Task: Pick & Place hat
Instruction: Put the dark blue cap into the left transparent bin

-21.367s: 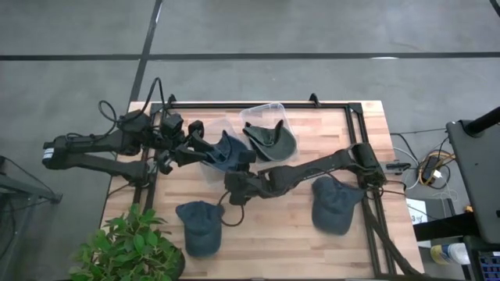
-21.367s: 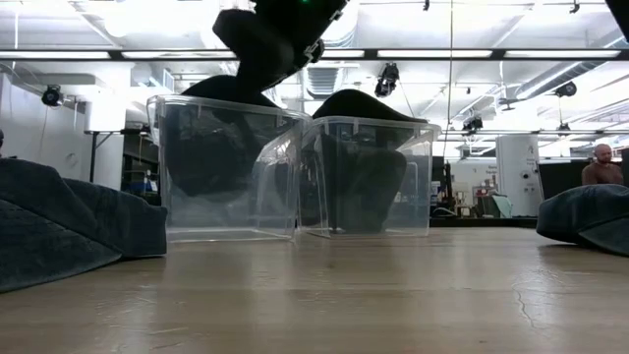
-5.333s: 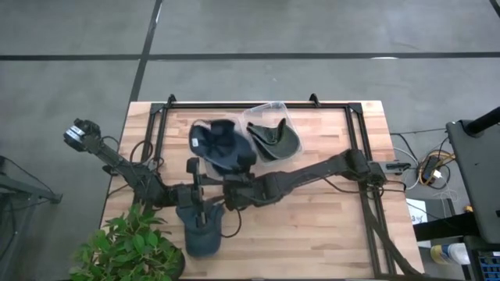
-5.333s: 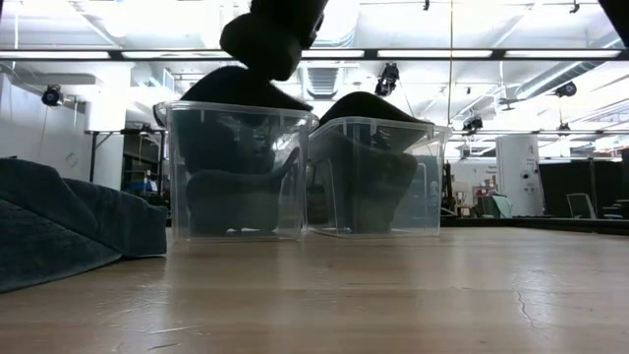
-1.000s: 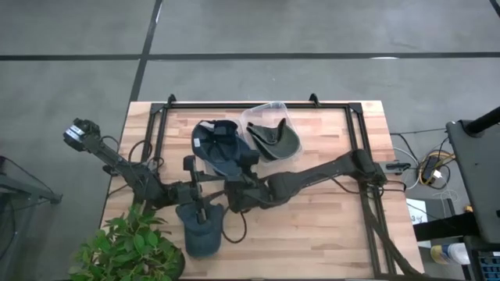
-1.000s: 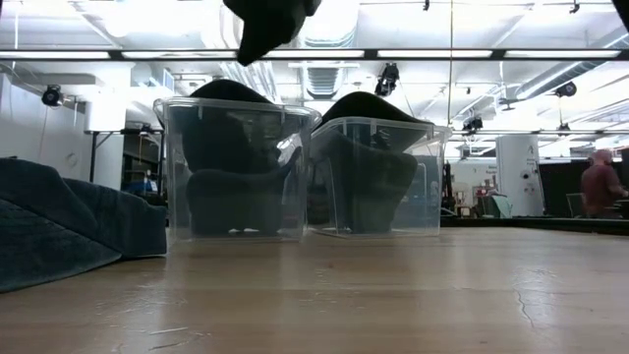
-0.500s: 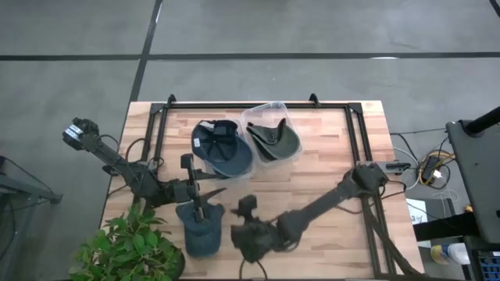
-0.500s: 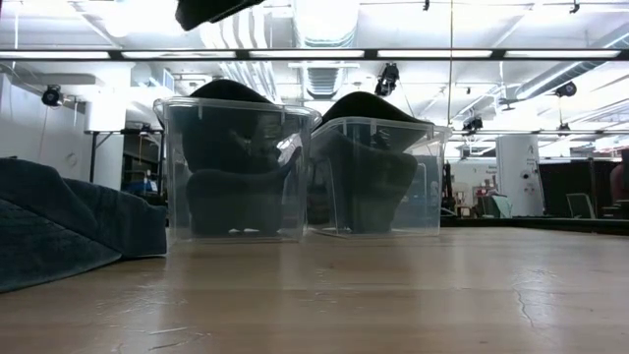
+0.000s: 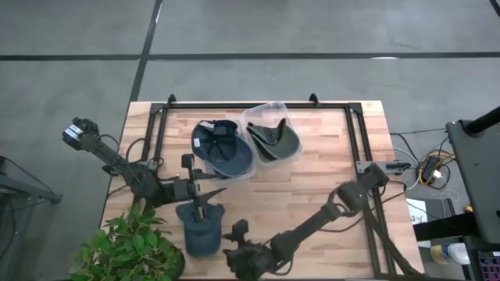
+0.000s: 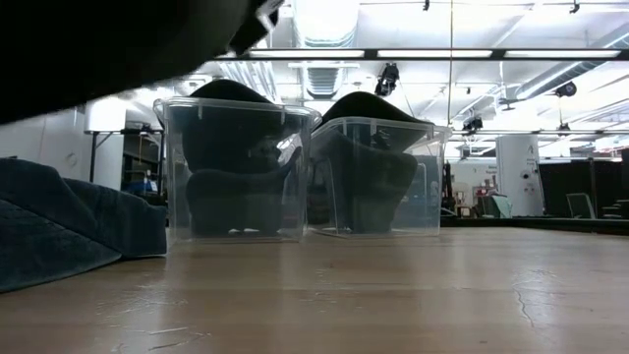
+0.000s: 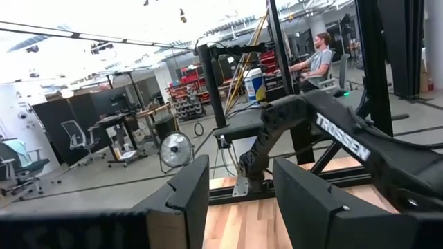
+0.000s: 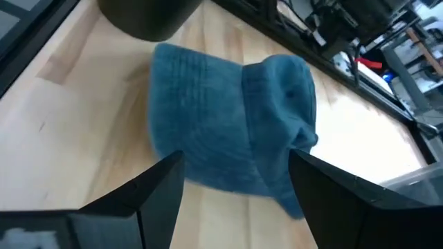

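Seen from above, two bins stand side by side at the table's (image 9: pixel 328 148) twelve o'clock edge, the left bin (image 9: pixel 221 151) touching the right bin (image 9: pixel 269 133), and each has a hat in it. A third hat (image 9: pixel 200 229) lies on the table at seven o'clock, with the left claw (image 9: pixel 205 193) just above it at its twelve o'clock side. The right claw (image 9: pixel 237 255) sits at the six o'clock edge, just at the hat's three o'clock, and a plant (image 9: pixel 129 248) stands at the table's eight o'clock corner.

high – straight down, whole table (image 9: pixel 312 187) | low – tabletop level, sharing both bins (image 10: pixel 236 167) | wrists – close, forward
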Robot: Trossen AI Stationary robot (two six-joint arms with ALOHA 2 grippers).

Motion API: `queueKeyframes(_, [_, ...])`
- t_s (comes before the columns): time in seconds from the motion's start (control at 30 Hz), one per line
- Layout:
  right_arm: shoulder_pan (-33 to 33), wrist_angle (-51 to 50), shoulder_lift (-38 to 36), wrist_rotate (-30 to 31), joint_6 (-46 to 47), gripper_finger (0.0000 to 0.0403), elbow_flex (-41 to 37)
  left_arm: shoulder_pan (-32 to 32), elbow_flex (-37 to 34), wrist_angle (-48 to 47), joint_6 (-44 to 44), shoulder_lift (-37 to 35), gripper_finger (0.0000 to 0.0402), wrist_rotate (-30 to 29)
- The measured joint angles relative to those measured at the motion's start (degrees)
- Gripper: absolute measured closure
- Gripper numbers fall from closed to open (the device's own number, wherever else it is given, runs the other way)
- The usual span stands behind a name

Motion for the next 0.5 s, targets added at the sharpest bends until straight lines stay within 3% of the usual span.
queueKeyframes(0.23, [1.8,9.0,6.9,0.8,-2.0,0.0154,6.1,0.0,0.0,-0.1,-2.0,-0.1,0.0248,-0.2])
queueKeyframes(0.5, [3.0,8.7,15.1,2.0,-4.8,0.0156,17.5,0.0,0.0,-0.3,-3.5,-0.1,0.0248,-0.2])
